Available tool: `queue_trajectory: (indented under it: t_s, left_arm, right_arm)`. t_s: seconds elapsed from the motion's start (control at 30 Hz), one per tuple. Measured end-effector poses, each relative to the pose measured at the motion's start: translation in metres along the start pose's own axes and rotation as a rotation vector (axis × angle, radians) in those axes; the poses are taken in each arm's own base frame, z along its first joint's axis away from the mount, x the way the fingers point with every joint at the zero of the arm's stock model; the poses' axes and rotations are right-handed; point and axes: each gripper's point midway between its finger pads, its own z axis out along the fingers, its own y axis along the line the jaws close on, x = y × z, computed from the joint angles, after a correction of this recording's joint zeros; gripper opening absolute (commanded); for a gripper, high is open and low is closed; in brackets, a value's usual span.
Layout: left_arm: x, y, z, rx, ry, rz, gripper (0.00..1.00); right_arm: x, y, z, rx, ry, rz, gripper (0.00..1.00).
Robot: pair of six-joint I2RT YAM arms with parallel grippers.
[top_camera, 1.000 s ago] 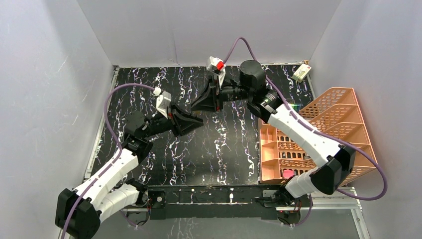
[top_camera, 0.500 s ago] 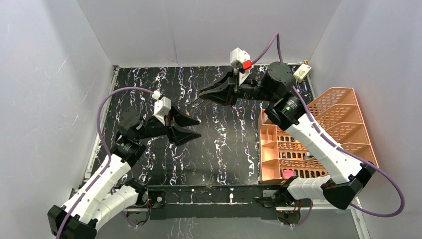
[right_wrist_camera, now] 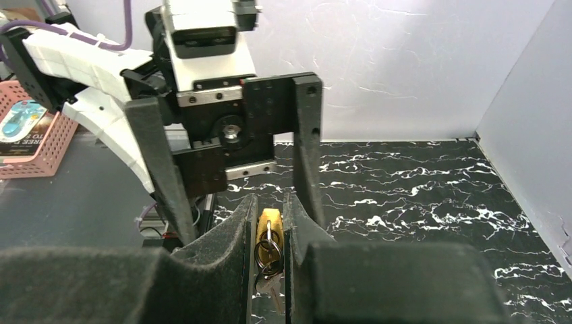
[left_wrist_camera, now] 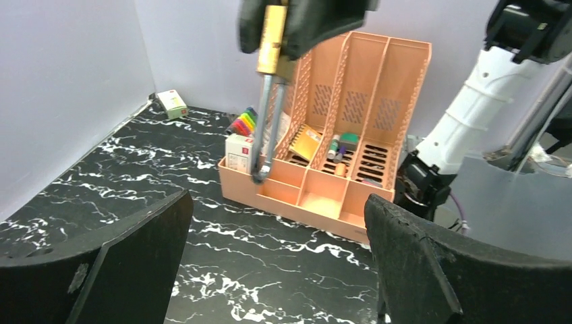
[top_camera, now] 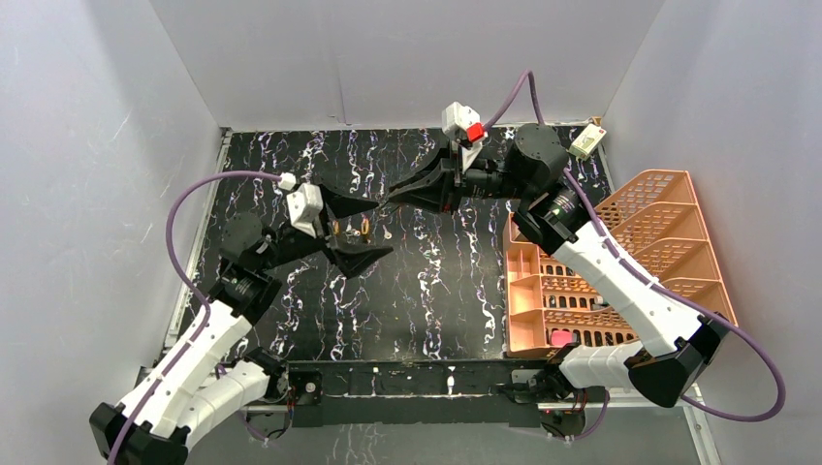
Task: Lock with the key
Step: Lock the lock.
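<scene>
Right wrist: right hand [right_wrist_camera: 270, 204] clamps padlock [right_wrist_camera: 270, 233]

The left claw [left_wrist_camera: 278, 216] stood wide open, its black fingers [left_wrist_camera: 121, 270] at seven and five o'clock over the black marbled counter [left_wrist_camera: 101, 182]. At twelve o'clock the right claw [left_wrist_camera: 287, 37] pinched a brass padlock [left_wrist_camera: 271, 40], its steel shackle [left_wrist_camera: 260, 135] hanging down. Behind it, toward one o'clock, stood an orange file organizer [left_wrist_camera: 378, 81], with a small box [left_wrist_camera: 171, 103] at ten o'clock.
</scene>
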Motion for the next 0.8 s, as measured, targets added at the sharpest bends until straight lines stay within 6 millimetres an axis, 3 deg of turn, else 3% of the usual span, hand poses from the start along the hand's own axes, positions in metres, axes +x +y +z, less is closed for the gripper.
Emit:
queue_trajectory:
  t_s: [0.1, 0.23, 0.43, 0.53, 0.63, 0.7, 0.8]
  left_arm:
    - [0.004, 0.01, 0.006, -0.016, 0.015, 0.012, 0.97]
    - [0.007, 0.013, 0.009, -0.006, 0.02, 0.021, 0.84]
    - [-0.006, -0.001, 0.013, 0.083, -0.003, 0.053, 0.75]
    - [-0.013, -0.01, 0.013, 0.134, -0.017, 0.065, 0.66]
    - [-0.016, -0.016, 0.013, 0.172, -0.017, 0.066, 0.35]
    - [-0.017, -0.017, 0.015, 0.193, -0.014, 0.064, 0.0]
    - [-0.015, -0.011, 0.018, 0.185, -0.002, 0.05, 0.0]
  right_arm:
    - [0.0, 0.003, 0.0, -0.016, 0.001, 0.0, 0.0]
    - [0.001, 0.006, 0.0, -0.036, 0.004, 0.001, 0.0]
    - [0.003, 0.009, -0.001, -0.048, 0.013, 0.007, 0.0]
    - [0.004, 0.009, -0.001, -0.052, 0.017, 0.011, 0.0]
    - [0.004, 0.01, -0.001, -0.055, 0.017, 0.011, 0.0]
    - [0.005, 0.011, -0.001, -0.061, 0.018, 0.015, 0.0]
    - [0.006, 0.018, -0.001, -0.092, 0.023, 0.018, 0.0]
